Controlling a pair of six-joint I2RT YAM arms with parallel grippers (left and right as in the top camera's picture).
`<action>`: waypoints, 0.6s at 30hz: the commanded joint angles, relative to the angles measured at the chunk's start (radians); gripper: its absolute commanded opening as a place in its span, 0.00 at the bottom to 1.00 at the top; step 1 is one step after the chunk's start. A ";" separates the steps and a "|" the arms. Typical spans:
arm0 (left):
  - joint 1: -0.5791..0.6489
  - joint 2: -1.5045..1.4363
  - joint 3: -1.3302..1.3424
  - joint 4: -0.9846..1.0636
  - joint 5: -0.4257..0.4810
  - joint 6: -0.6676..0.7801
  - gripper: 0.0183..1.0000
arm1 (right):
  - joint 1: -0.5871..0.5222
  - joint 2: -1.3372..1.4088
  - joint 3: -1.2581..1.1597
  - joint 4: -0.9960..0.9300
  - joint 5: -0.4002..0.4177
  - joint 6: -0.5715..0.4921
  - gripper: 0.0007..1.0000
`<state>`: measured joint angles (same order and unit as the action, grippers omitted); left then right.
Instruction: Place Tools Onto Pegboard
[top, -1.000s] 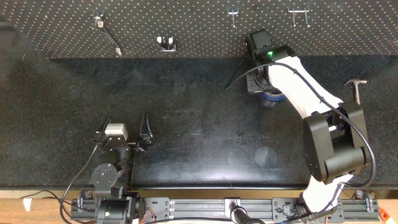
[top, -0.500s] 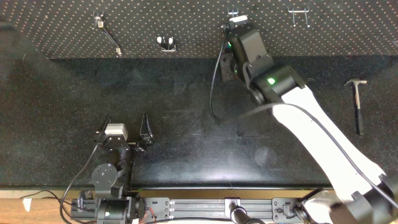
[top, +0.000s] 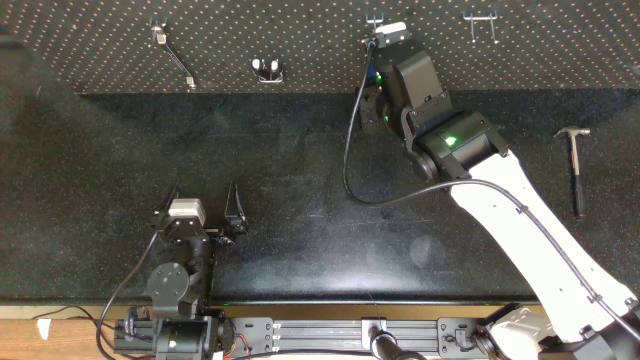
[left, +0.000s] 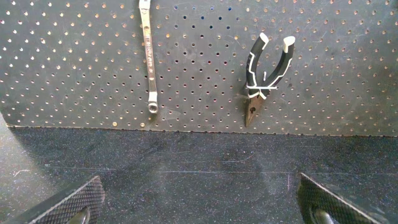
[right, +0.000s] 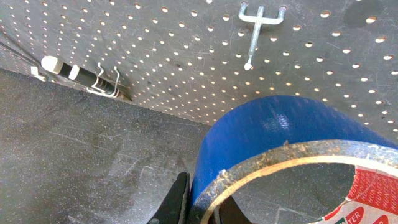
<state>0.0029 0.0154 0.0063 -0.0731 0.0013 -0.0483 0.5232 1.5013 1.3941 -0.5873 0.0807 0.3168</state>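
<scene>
In the right wrist view my right gripper (right: 202, 208) is shut on the wall of a blue tape roll (right: 280, 143). It holds the roll up in front of the pegboard (top: 300, 40), just below a bare metal hook (right: 256, 28). From above, the right arm's wrist (top: 405, 75) sits at the board beside that hook (top: 375, 22). Pliers (left: 264, 71) and a wrench (left: 148, 56) hang on the board. A hammer (top: 574, 165) lies on the table at the right. My left gripper (top: 205, 205) stands open low at the left, nothing in it.
A second bare hook (top: 481, 24) sticks out of the pegboard farther right. The right arm's cable (top: 350, 150) loops down over the black table (top: 300, 160). The pliers (right: 81, 78) hang some way to the side of the held roll.
The right arm lifted the tape roll off the table and carried it up and left to the pegboard hook. In the last half second it shifted only slightly. The left arm stayed still.
</scene>
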 joint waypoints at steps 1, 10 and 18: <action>-0.004 -0.012 -0.001 -0.009 0.011 0.016 1.00 | 0.004 -0.062 0.011 0.013 0.013 0.003 0.07; -0.004 -0.012 -0.001 -0.009 0.011 0.016 1.00 | 0.050 -0.048 0.011 0.142 0.064 -0.072 0.08; -0.004 -0.012 -0.001 -0.009 0.011 0.016 1.00 | 0.066 0.049 0.011 0.197 0.188 -0.072 0.08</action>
<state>0.0029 0.0154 0.0063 -0.0731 0.0013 -0.0483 0.5846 1.5078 1.3941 -0.4171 0.2016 0.2653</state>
